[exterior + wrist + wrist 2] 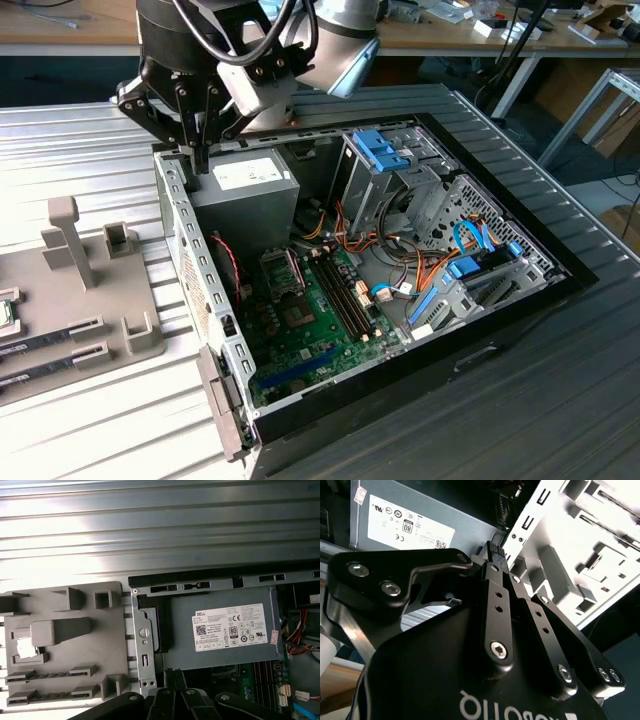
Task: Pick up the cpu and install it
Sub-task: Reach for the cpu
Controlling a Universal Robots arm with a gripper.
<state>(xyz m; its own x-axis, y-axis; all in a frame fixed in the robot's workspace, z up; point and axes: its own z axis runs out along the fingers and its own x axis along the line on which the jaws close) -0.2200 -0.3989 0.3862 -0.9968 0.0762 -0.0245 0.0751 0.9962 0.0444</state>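
Observation:
The cpu, a small shiny square chip, lies in a recess of the grey holder plate; in the exterior view the cpu is cut off at the left edge. My gripper hangs over the back left corner of the open computer case, beside the power-supply box. Its black fingers meet at the tips with nothing between them, so it is shut. The gripper is well apart from the cpu. The motherboard's socket sits below the power supply.
Two memory sticks lie in slots of the holder plate. Inside the case are memory slots, orange and blue cables and a drive cage. The case stands on a ribbed metal table.

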